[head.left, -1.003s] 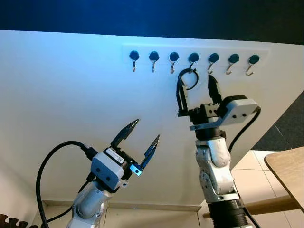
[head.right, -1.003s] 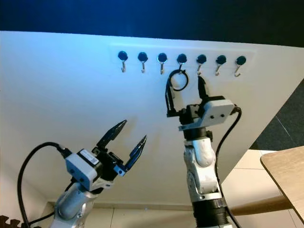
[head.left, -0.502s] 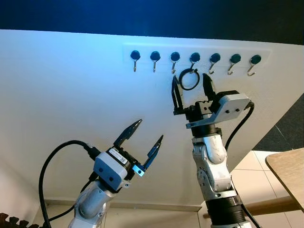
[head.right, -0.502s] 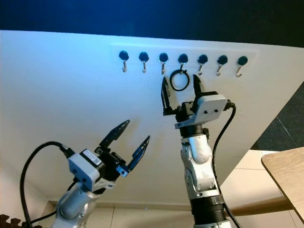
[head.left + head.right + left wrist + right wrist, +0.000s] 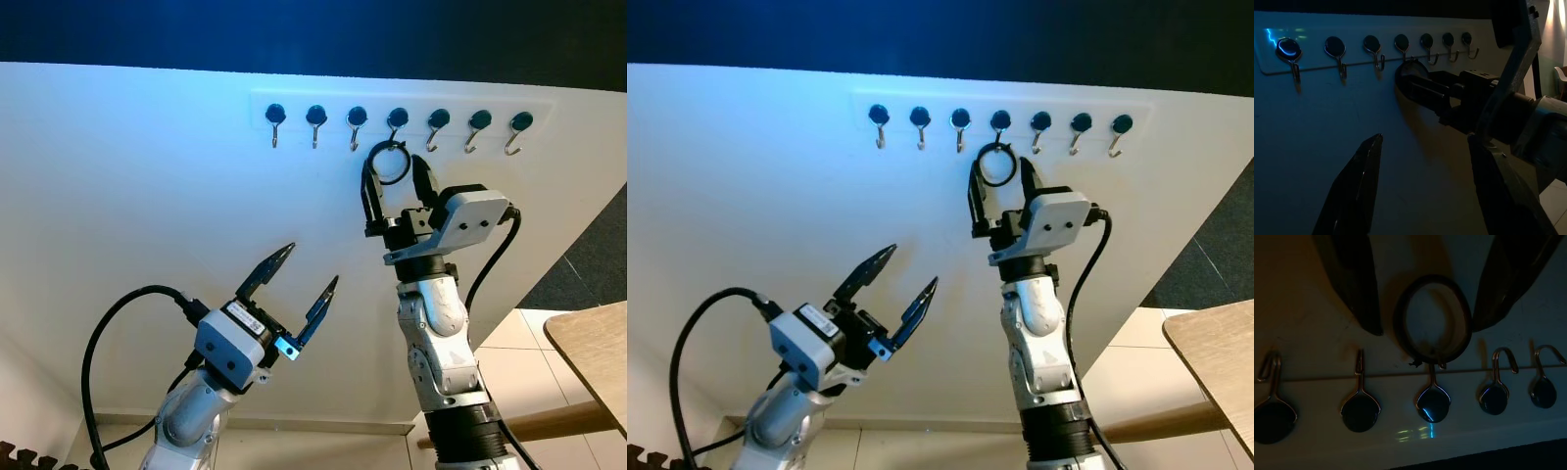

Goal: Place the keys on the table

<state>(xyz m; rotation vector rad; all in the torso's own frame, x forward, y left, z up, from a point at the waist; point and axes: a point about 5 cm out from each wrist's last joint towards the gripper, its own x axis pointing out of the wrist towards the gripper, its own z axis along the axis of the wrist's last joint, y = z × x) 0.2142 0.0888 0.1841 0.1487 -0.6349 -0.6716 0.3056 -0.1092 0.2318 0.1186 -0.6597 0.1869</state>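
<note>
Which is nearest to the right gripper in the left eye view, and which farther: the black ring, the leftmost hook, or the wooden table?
1. Black ring, hanging between the right gripper fingers.
2. Leftmost hook, at the rack's far left.
3. Wooden table, low at the right edge.

head eyes upward, wrists close (shared hooks [image 5: 1433, 401])

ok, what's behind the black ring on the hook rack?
The black ring hangs from the fourth hook against the white wall, which shows through its middle. The right end effector, open, straddles the ring; its black fingers cover the wall just below.
</note>
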